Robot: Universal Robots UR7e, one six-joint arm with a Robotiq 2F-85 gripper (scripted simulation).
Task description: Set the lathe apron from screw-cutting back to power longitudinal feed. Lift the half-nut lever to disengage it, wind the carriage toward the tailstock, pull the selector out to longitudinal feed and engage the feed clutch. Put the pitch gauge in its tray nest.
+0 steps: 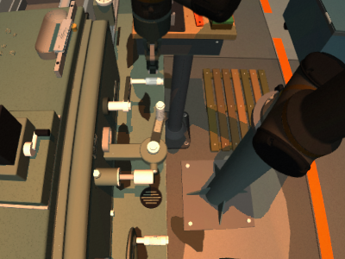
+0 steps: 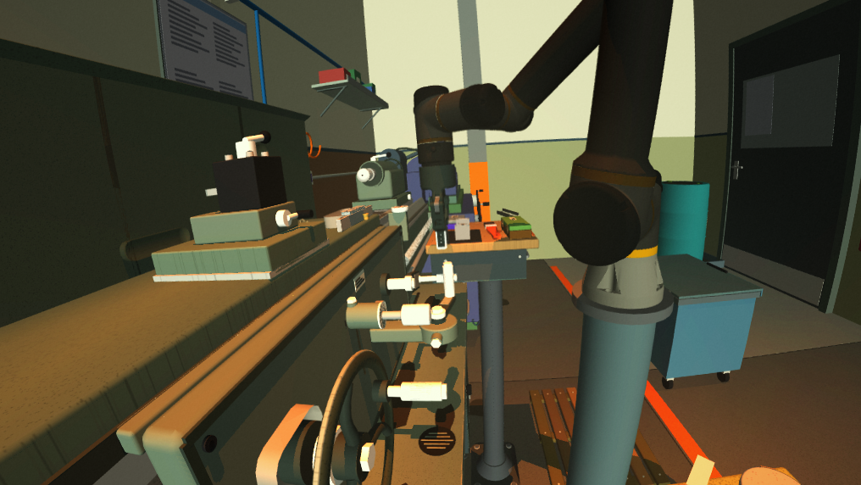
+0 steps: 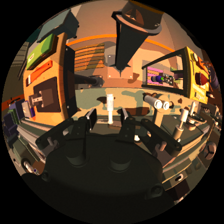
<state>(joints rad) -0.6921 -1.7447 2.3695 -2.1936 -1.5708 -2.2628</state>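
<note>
My gripper (image 2: 439, 232) hangs open and empty beside the near edge of the orange tool tray (image 2: 482, 238), above the lathe apron. In the wrist camera its fingers (image 3: 108, 119) frame a white-tipped lever (image 3: 110, 108) that sticks out of the apron below; from the side camera this lever (image 1: 147, 81) lies just under the gripper (image 1: 151, 64). Further along the apron are a white knob (image 1: 119, 106), the cranked arm with its white handle (image 1: 159, 111) and the long plunger (image 1: 133, 176). The carriage handwheel (image 2: 346, 416) is nearest the second side camera. The pitch gauge (image 1: 64, 34) rests on the lathe bed.
Behind the work stand the tailstock (image 2: 381, 179) and a wall shelf (image 2: 348, 91). The tray sits on a pedestal post (image 1: 178, 99) close to the apron. My own arm base (image 2: 613, 361) rises to the right, with a slatted floor mat (image 1: 235, 108) and a blue cabinet (image 2: 705, 316) beyond.
</note>
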